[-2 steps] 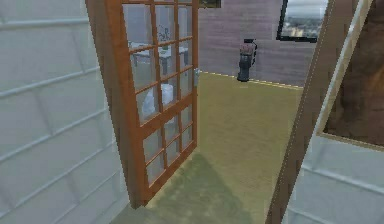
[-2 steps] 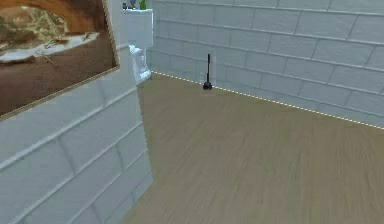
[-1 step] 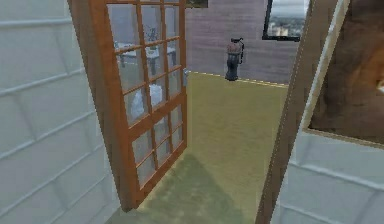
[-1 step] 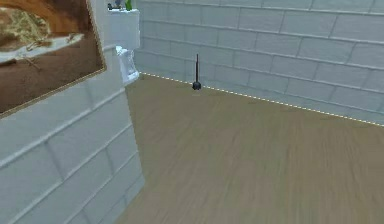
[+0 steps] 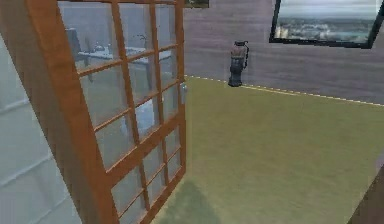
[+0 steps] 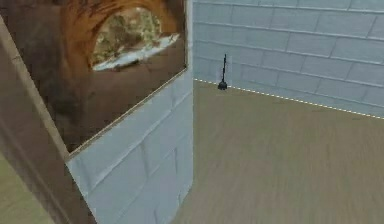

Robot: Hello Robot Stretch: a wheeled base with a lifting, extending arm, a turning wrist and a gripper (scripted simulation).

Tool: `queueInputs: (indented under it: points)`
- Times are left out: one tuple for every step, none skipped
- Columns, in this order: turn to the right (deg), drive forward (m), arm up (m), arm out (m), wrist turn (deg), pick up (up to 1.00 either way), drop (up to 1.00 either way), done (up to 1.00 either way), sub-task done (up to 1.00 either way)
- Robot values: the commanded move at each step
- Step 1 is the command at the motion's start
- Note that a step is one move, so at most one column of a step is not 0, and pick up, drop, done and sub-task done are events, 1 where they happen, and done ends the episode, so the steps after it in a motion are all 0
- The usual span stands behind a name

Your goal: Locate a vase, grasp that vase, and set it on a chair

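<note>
An olive-green floor (image 5: pixel 270 150) is running out to a grey-mauve back wall (image 5: pixel 215 40). A wooden door with glass panes (image 5: pixel 120 100) is standing open close by, taking up the forward view's left.

Beyond the door and to its right, at the foot of that wall, a dark upright vessel (image 5: pixel 237 63) is standing on the floor (narrow at the neck, broader below). It may well be the vase, though at this range I am only guessing. Its long axis is pointing straight up, and bare floor is lying between it and the door. Farther right of the door, a dark-framed panel (image 5: pixel 325 22) is hanging high on the wall.

How the gripper is set I cannot tell.

To my eye the search is nearing its end. The robot will be needing to drive past the door toward the vessel, then turn so that the vessel is lying out on the arm's side.
</note>
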Motion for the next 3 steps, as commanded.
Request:
queueInputs:
  points:
    - [-12.0, 0.0, 0.0, 0.0, 0.0, 0.0, 0.0, 0.0, 0.0]
    - [0.0, 0.65, 0.0, 0.0, 0.0, 0.0, 0.0, 0.0, 0.0]
    - [45.0, 0.0, 0.0, 0.0, 0.0, 0.0, 0.0, 0.0, 0.0]
